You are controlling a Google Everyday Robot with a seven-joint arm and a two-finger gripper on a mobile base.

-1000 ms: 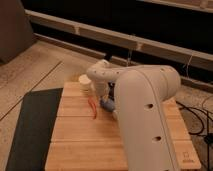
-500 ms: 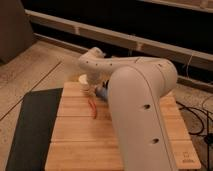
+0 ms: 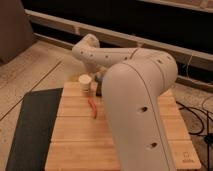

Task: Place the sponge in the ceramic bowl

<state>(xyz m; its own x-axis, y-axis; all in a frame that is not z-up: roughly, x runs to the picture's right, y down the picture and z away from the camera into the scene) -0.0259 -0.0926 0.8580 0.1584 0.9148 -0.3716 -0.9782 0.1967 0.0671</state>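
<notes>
My white arm fills the middle of the camera view, and its wrist bends down behind the forearm just right of a small cream cup. The gripper shows only as a dark bit low at that spot, over the far edge of the wooden table. The sponge and the ceramic bowl are both hidden behind the arm.
A thin red object lies on the wooden slats in front of the cup. A dark grey mat lies on the floor along the table's left side. Black cables trail on the floor at the right.
The arm's upper joint has swung up and to the left, farther from the camera. The cup and the red object have stayed put.
</notes>
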